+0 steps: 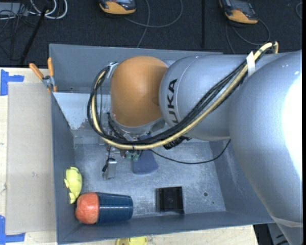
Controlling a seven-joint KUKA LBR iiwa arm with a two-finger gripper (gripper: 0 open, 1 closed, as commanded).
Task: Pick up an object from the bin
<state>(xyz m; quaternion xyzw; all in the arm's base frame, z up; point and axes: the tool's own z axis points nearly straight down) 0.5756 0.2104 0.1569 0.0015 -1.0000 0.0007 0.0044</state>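
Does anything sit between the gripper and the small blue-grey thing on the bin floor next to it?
Nothing visible does. The gripper hangs right beside the blue-grey thing; the yellow toy, the red-capped blue cylinder and the black block lie apart, nearer the view's bottom edge.

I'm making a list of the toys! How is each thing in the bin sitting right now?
Dark blue cup: lying on its side, red-orange ball at its left end.
Yellow toy: lying by the bin's left wall.
Black block: lying flat, alone.
Blue-grey thing: on the floor, partly hidden by the arm.
Gripper: low, beside the blue-grey thing.
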